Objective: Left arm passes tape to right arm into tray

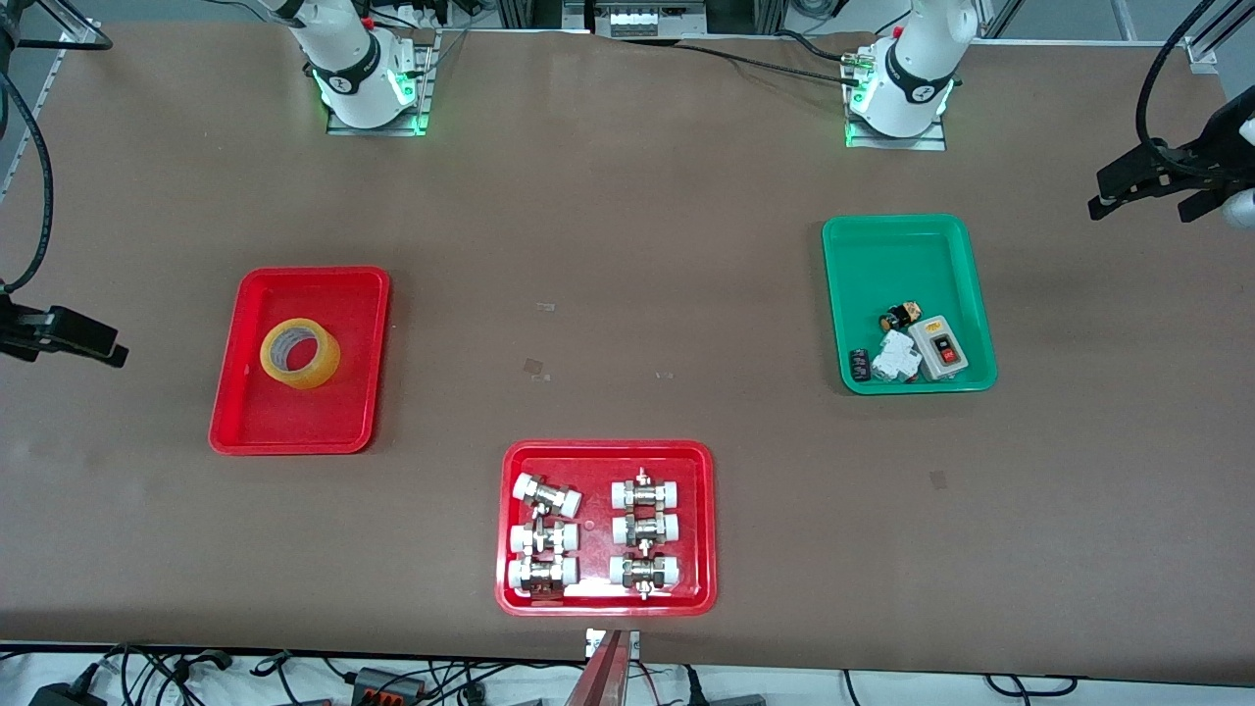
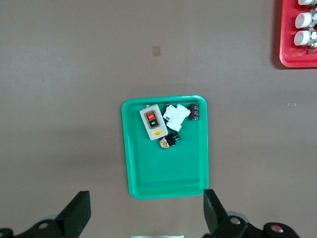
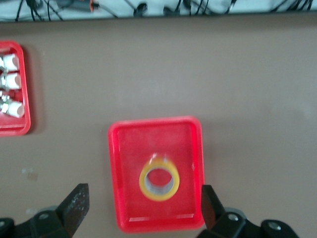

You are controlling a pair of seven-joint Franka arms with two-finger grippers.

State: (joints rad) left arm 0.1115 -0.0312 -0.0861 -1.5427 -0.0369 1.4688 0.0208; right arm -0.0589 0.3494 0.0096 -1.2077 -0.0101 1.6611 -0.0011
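Note:
The tape (image 1: 300, 353), a yellow ring with a pale core, lies flat in the red tray (image 1: 245, 422) toward the right arm's end of the table. It also shows in the right wrist view (image 3: 159, 181), inside the tray (image 3: 124, 148). My right gripper (image 3: 143, 189) hangs high over that tray, open and empty, well clear of the tape. My left gripper (image 2: 144, 196) hangs high over the table by the green tray (image 2: 168, 173), open and empty.
The green tray (image 1: 907, 255) toward the left arm's end holds a switch box (image 1: 938, 346) and small parts. A wider red tray (image 1: 608, 456) with white-capped metal fittings sits nearest the front camera. Dark cabled gear juts in at both side edges.

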